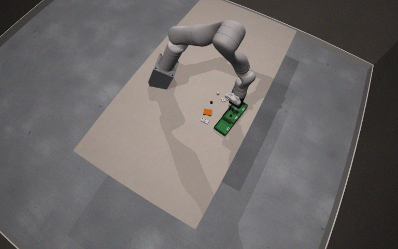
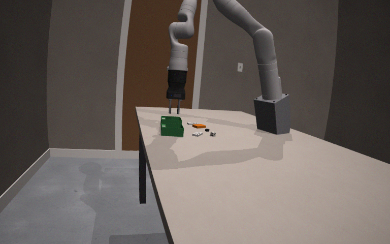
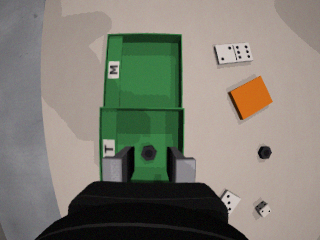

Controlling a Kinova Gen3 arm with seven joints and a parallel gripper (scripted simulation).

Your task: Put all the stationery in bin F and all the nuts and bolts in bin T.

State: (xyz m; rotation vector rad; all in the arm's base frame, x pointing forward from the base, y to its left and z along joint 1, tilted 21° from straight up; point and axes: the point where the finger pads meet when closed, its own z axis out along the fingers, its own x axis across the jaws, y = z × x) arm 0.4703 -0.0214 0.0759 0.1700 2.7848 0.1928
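Observation:
My gripper [image 1: 232, 111] [image 2: 173, 112] [image 3: 150, 158] is open and empty, above bin T [image 3: 170, 123]. A dark hexagonal nut or bolt [image 1: 230, 115] [image 3: 149, 153] lies in that bin, below the space between my fingers. A second small black hexagonal piece [image 1: 211, 102] [image 2: 206, 129] [image 3: 265, 152] lies on the table. A flat orange block [image 1: 207, 112] [image 2: 198, 125] [image 3: 251, 98], like a pad of notes, lies beside the bins. The third green bin [image 1: 245, 106] [image 2: 172, 131] adjoins T; its letter is too small to read, and my gripper hides it in the wrist view.
Green bin M [image 1: 223, 126] [image 3: 145, 75] is empty, at the other end of the row. One domino [image 1: 204, 120] [image 2: 192, 123] [image 3: 233, 53] lies near the orange block. Another domino [image 1: 224, 99] [image 2: 197, 133] [image 3: 230, 201] and a die [image 1: 217, 93] [image 2: 213, 133] [image 3: 262, 208] lie near the third bin.

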